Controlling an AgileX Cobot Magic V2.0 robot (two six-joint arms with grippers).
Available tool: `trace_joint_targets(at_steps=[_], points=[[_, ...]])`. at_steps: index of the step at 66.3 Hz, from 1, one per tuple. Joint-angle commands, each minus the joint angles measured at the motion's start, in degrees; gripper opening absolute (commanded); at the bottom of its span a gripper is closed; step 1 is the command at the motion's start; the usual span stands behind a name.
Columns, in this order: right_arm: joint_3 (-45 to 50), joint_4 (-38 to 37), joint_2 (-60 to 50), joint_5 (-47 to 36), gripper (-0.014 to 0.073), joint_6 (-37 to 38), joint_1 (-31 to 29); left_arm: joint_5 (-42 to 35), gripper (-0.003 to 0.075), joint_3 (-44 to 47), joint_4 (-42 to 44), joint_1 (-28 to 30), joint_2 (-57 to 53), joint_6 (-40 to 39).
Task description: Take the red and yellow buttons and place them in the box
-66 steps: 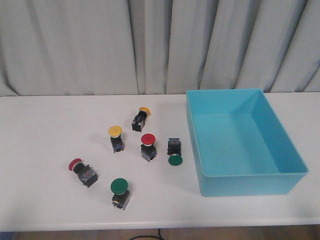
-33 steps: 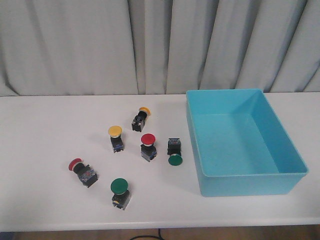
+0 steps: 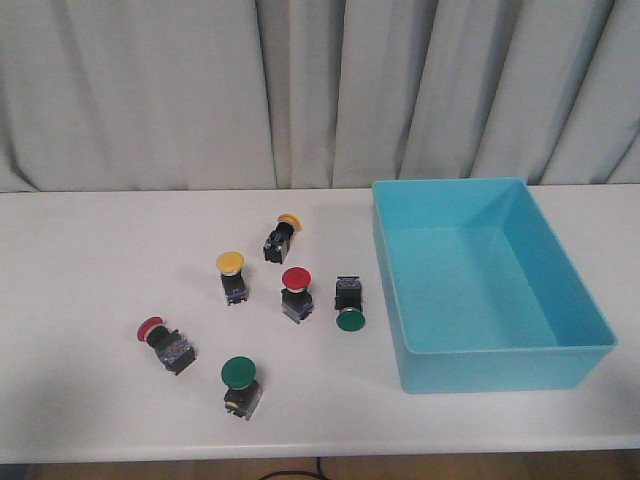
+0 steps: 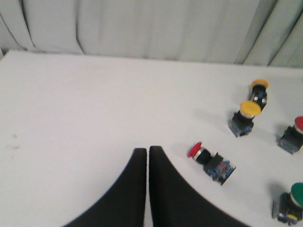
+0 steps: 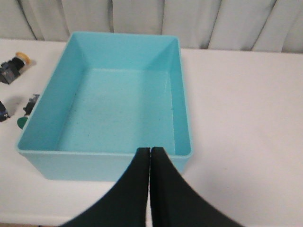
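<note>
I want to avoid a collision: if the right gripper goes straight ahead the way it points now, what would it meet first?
Probably the near wall of the light turquoise-blue plastic box. The shut right gripper points at that box, which holds nothing; its height against the rim is unclear.

Front view: neither arm in frame. Right wrist view, left edge: a black button body (image 5: 3, 111) is cut off with its cap out of sight; the green-capped button (image 5: 27, 111) sits half hidden behind the light turquoise plastic box (image 5: 182, 118) wall. Left wrist view, right edge: red-capped button (image 4: 293, 135) clipped.
</note>
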Motion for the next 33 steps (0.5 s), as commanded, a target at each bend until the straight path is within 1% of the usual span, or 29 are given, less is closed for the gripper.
trace_joint_targets(at_steps=[1, 11, 17, 20, 25, 27, 28, 33], points=[[-1.86, -0.13, 2.00, -2.88, -0.0004, -0.71, -0.31, -3.12, -0.0006, -0.75, -0.54, 0.07, 1.68, -0.10], [-1.86, -0.18, 2.51, -3.87, -0.0001, -0.71, -0.31, -3.27, 0.0002, 0.00, -0.40, 0.07, 2.11, -0.10], [-1.86, -0.18, 2.51, -4.58, 0.0012, -0.71, -0.31, -3.42, 0.0050, 0.00, 0.00, 0.07, 2.11, -0.05], [-1.86, -0.18, 2.51, -4.58, 0.0029, -0.71, -0.31, -3.47, 0.0098, 0.00, 0.00, 0.07, 2.11, -0.05], [-1.86, -0.18, 2.51, -4.52, 0.0085, -0.71, -0.31, -3.47, 0.0206, 0.00, 0.00, 0.07, 2.11, -0.05], [-1.86, -0.18, 2.51, -4.52, 0.0113, -0.71, -0.31, -3.49, 0.0251, 0.00, 0.00, 0.07, 2.11, -0.05], [-1.86, -0.18, 2.51, -4.52, 0.0137, -0.71, -0.31, -3.49, 0.0286, 0.00, 0.00, 0.07, 2.11, -0.05], [-1.86, -0.18, 2.51, -4.52, 0.0229, -0.71, -0.31, -3.49, 0.0395, 0.00, 0.00, 0.07, 2.11, -0.05]])
